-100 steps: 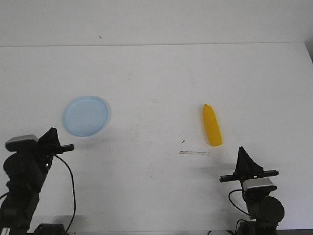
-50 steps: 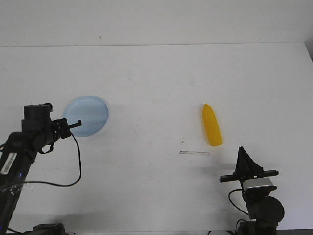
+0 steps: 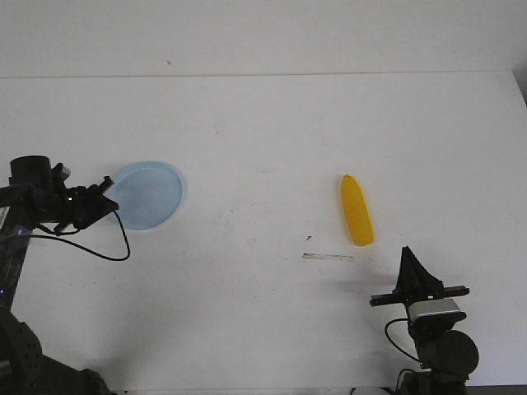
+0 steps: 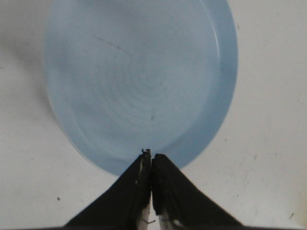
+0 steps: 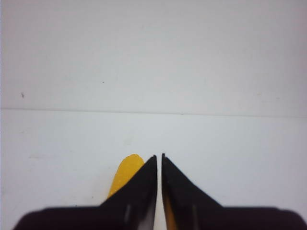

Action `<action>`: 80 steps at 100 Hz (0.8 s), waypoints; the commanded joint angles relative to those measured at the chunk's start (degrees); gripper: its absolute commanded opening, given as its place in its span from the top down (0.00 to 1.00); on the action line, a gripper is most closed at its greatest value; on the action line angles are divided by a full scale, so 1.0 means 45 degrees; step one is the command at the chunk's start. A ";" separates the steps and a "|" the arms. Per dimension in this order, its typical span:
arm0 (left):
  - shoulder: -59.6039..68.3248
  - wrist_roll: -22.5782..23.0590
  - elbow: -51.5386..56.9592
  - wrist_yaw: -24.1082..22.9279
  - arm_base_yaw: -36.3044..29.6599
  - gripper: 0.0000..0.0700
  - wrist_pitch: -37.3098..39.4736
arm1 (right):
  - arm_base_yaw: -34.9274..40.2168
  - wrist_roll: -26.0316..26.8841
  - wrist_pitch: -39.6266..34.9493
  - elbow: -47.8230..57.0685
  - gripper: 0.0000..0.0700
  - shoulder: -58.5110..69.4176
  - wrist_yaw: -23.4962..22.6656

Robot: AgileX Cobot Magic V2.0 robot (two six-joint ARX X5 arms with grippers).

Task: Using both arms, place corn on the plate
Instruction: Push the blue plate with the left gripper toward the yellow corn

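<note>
1. the corn (image 3: 356, 211) lay flat on the right half of the table (image 3: 263, 132), its tapered tip toward the far edge, untouched, well apart from the plate (image 3: 148, 194) near the left edge.
2. my left gripper (image 3: 105, 186) hung at the plate's left rim, tips pressed together and holding nothing; its wrist view showed them just over the rim (image 4: 120, 168).
3. my right gripper (image 3: 409, 257) sat near the front edge, just short of the corn, fingers (image 5: 144, 184) closed and empty.
4. i judged the pick had not begun. next i would need to spread the right fingers and bring them down across the cob.
</note>
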 commanded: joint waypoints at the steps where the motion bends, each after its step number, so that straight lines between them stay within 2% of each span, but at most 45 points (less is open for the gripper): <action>1: 0.0330 -0.0015 0.0185 0.0136 0.0316 0.83 0.0296 | 0.0010 0.0024 0.0121 -0.0015 0.98 0.0019 0.0000; 11: 0.0500 0.0005 0.0180 0.0102 0.0719 0.70 0.0826 | 0.0010 0.0024 0.0121 -0.0015 0.98 0.0019 -0.0005; 22: 0.0763 0.0044 0.0180 -0.0461 0.0879 0.67 0.1443 | 0.0010 0.0024 0.0121 -0.0015 0.98 0.0019 0.0000; 30: 0.1093 0.0039 0.0180 -0.0733 0.0894 0.46 0.1632 | 0.0010 0.0024 0.0121 -0.0015 0.98 0.0019 0.0000; 34: 0.1258 0.0039 0.0180 -0.0733 0.0908 0.40 0.1642 | 0.0010 0.0024 0.0121 -0.0015 0.98 0.0019 0.0000; 80: 0.1977 0.0044 0.0180 -0.1331 0.0544 0.43 0.2040 | 0.0010 0.0024 0.0121 -0.0015 0.98 0.0019 0.0000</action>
